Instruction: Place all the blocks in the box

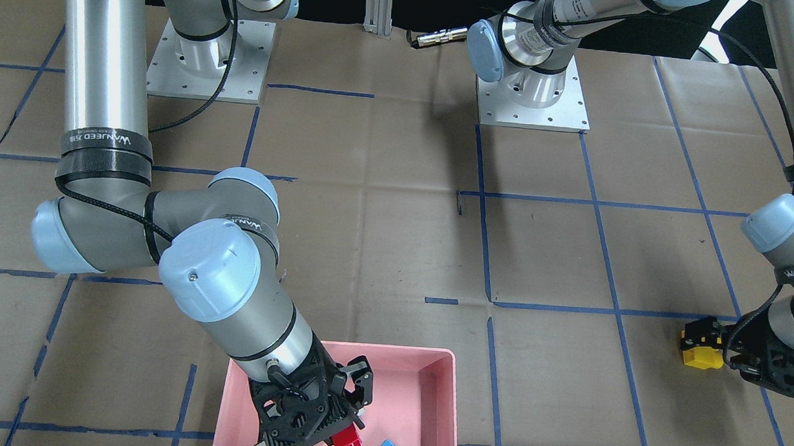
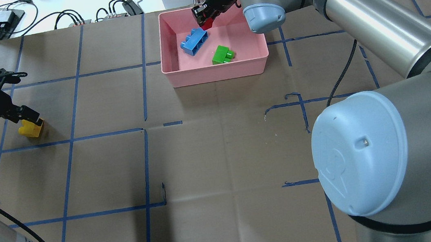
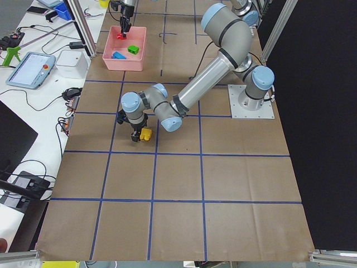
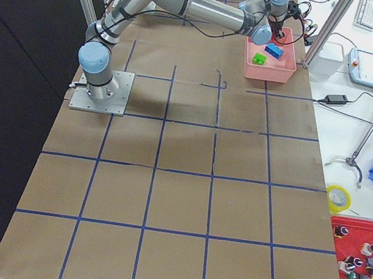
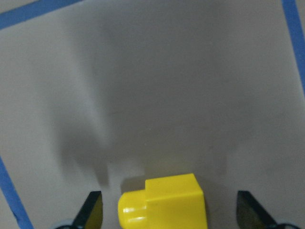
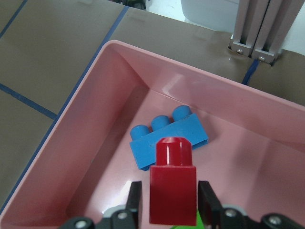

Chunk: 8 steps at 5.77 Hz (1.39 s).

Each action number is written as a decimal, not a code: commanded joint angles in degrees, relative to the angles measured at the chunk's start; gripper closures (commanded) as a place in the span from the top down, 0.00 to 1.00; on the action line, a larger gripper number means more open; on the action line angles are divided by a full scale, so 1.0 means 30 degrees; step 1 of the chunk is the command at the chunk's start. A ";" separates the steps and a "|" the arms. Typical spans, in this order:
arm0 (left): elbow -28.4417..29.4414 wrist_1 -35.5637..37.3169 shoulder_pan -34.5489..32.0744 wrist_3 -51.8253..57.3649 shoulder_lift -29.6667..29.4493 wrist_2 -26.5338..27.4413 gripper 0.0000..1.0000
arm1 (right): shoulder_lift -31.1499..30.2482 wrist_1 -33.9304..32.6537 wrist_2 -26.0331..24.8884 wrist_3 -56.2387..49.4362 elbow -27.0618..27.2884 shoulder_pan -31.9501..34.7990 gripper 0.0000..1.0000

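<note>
Table (image 2: 220, 157), four blocks (image 3: 133, 49): blue (image 2: 194, 41), green (image 2: 223, 54) in box (image 2: 217, 72); right jaws clamp red (image 6: 172, 191); left jaws spread around yellow (image 5: 164, 202).

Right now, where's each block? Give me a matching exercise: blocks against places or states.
Column one:
1. red block
2. blue block
3. green block
4. yellow block

Column two:
A. on the table, between the fingers of the open left gripper, not gripped
B. lying in the box, just below the held block
C. clamped in the right gripper, above the box floor
D. lying in the box near its robot-side wall, clear of both grippers

Pairs: 1-C, 2-B, 3-D, 4-A
</note>
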 commanded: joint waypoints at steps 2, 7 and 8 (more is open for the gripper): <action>-0.0541 0.0108 0.0099 -0.0078 0.0254 -0.0124 0.76 | -0.0519 0.1100 -0.0117 0.0077 0.0109 -0.0269 1.00; 0.1121 -0.0210 -0.0308 -0.0224 0.1447 -0.0239 0.06 | -0.8946 1.5690 -0.5537 0.0659 0.1271 -0.2235 1.00; 0.2289 -0.1606 -0.1210 -0.0775 0.2443 -0.0821 0.05 | -1.1687 1.5406 -0.5392 0.0838 0.5197 -0.2235 1.00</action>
